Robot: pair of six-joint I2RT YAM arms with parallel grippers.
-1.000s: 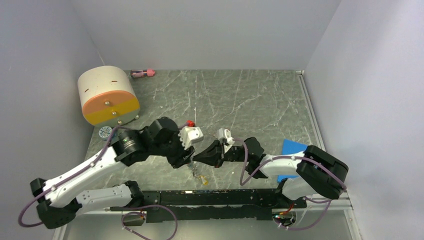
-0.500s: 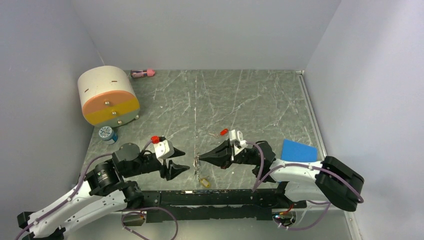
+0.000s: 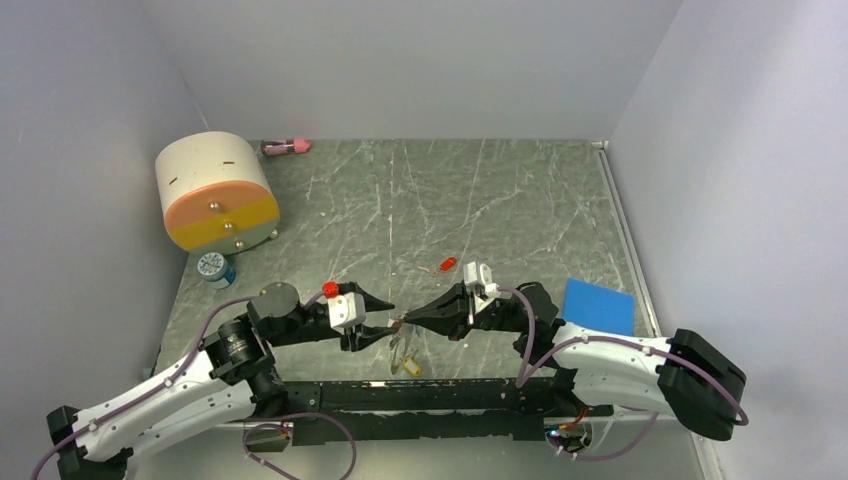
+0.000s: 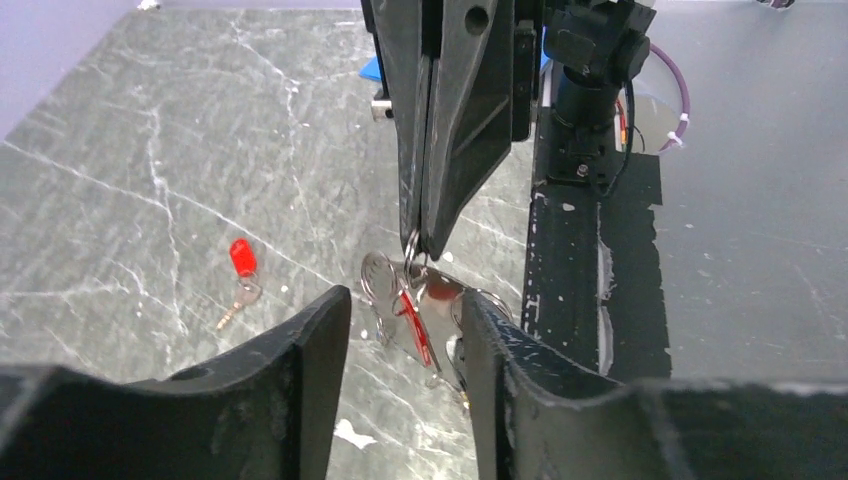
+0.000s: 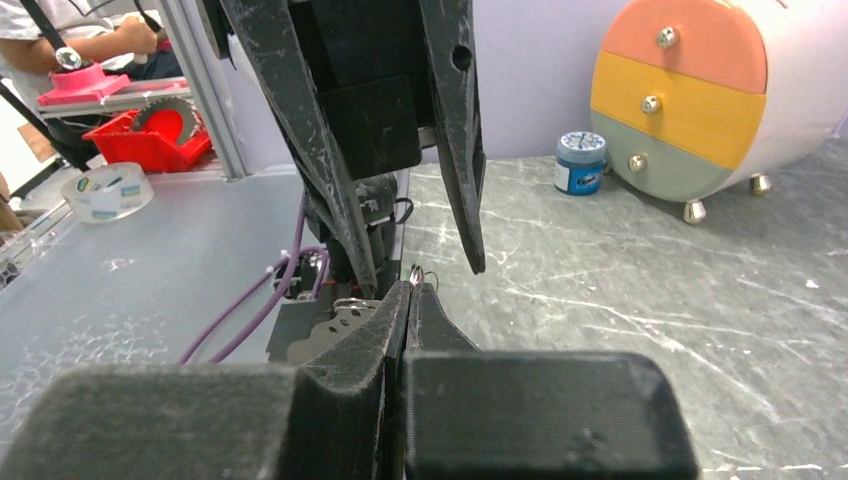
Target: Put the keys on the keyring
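Right gripper (image 4: 417,243): fingers pressed together, tips pinching the keyring (image 4: 445,290).
Left gripper (image 4: 405,300): fingers apart, empty, flanking the keyring.
Red-headed key (image 4: 241,260): loose, outside those fingers.

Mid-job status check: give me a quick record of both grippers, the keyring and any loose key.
right gripper: shut, pinching the keyring by its thin ring
left gripper: open, jaws flanking the right fingertips and the ring, gripping nothing
keyring: hangs below the right gripper's tip, plate downward
loose key: red head, lying flat on the table, beyond both grippers, untouched
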